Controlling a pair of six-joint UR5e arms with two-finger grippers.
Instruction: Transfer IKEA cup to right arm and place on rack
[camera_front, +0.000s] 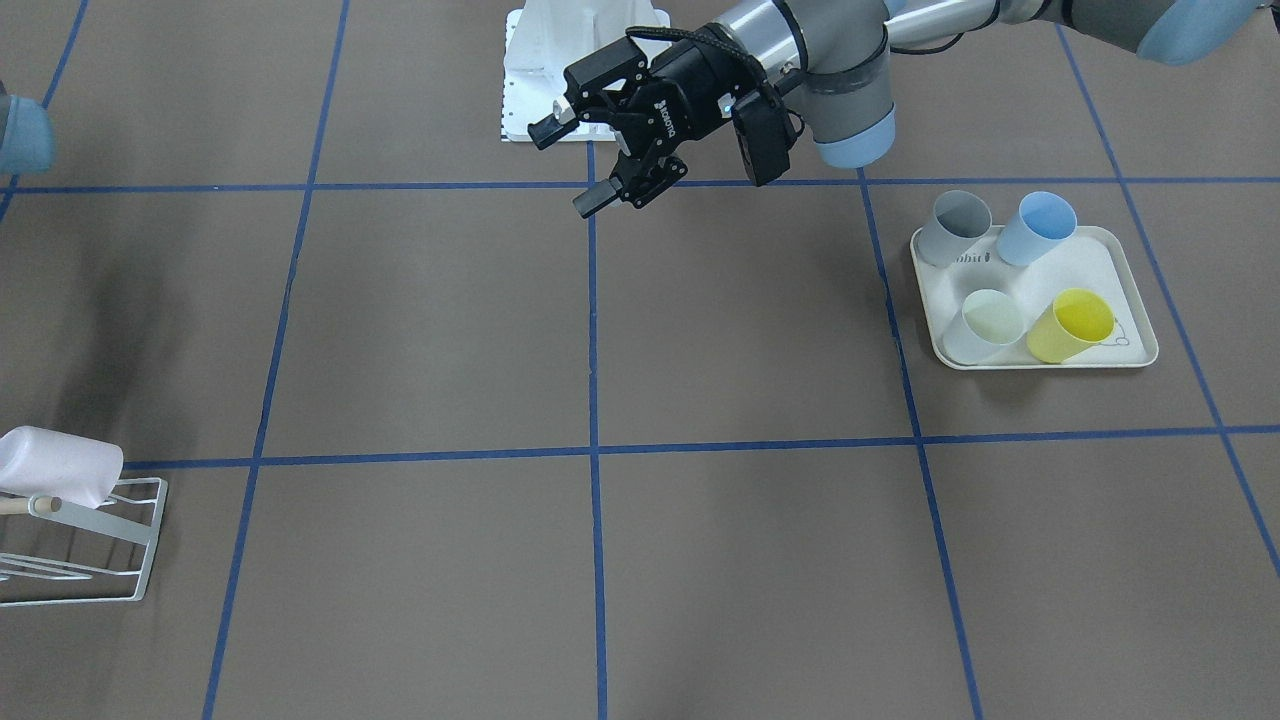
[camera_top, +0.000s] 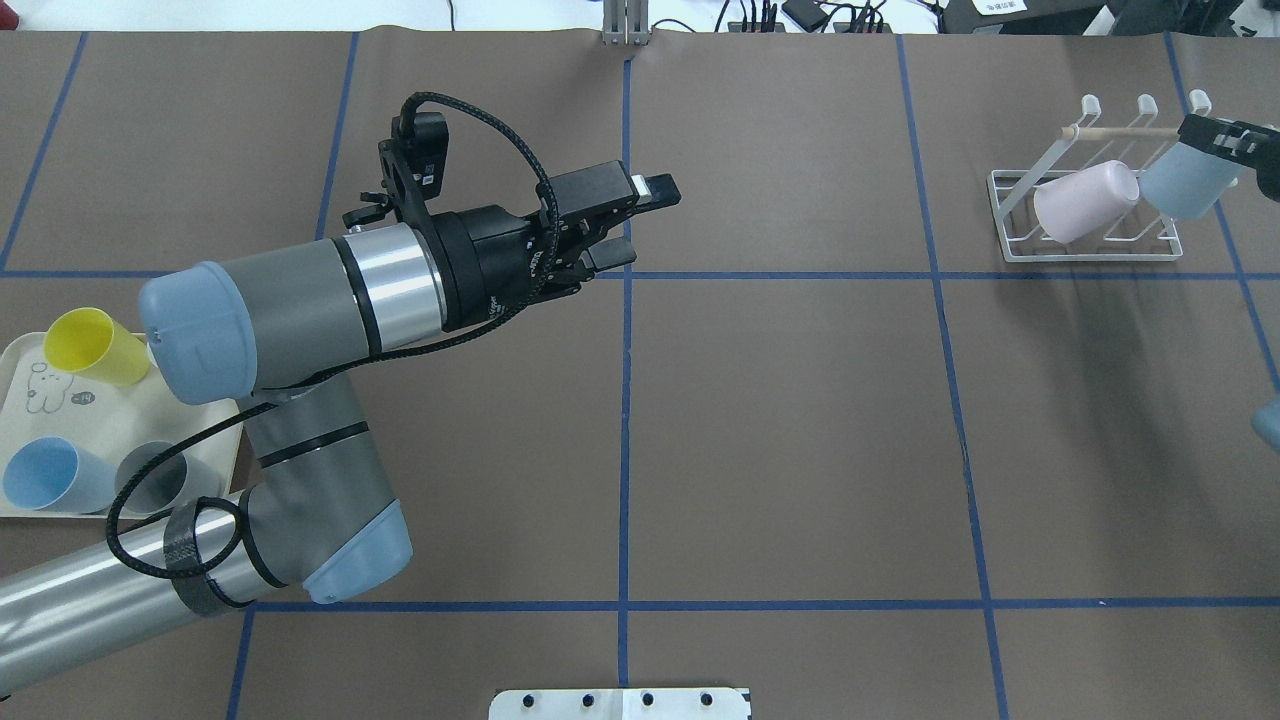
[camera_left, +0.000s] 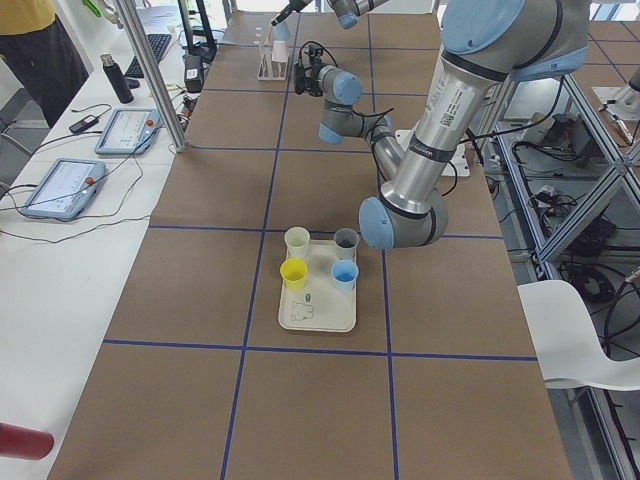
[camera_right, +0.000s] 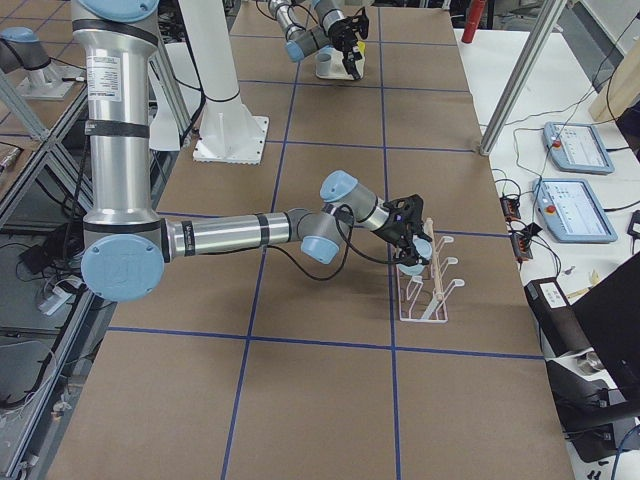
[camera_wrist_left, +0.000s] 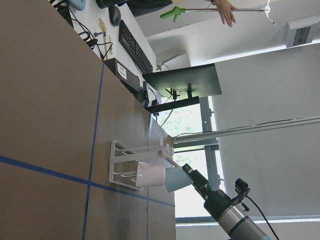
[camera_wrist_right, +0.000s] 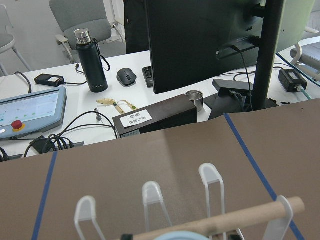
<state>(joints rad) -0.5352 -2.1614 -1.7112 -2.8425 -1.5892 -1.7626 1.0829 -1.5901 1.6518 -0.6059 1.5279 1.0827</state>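
While brown blue-taped table (camera_top: 800, 420) lies beneath, left end effector (camera_top: 640, 222) gapes; right end effector (camera_top: 1212, 140) clamps blue cup (camera_top: 1185, 187).

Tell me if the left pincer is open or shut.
Open: the left pincer has its fingers spread wide, nothing between them.
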